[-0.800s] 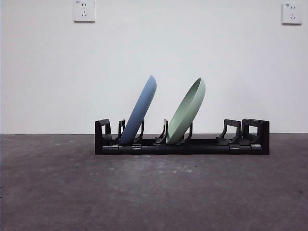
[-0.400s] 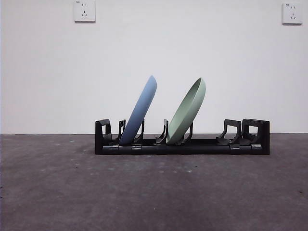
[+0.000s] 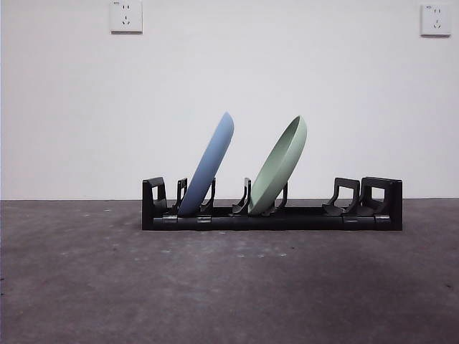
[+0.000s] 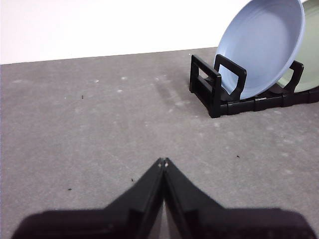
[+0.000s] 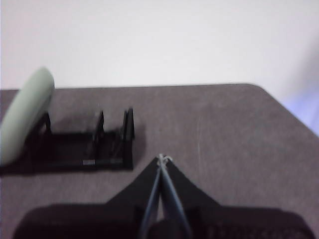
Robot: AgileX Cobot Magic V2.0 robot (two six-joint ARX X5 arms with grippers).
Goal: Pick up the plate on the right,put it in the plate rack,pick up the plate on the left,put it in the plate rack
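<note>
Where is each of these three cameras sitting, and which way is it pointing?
Front view: low at table height, looking level at the plate rack holding the blue plate and green plate; no robot shows.
Left wrist view: on the left arm, looking over its shut left hand toward the rack's blue-plate end.
Right wrist view: on the right arm, over its shut right hand toward the rack's other end.
All three share the rack and the green plate.

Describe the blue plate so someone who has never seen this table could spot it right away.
Find the long black plate rack on the dark table by the white wall. Two plates stand leaning in its dividers. The blue plate sits nearer the rack's left end in the front view; its neighbour, the green plate, stands nearer the middle.
</note>
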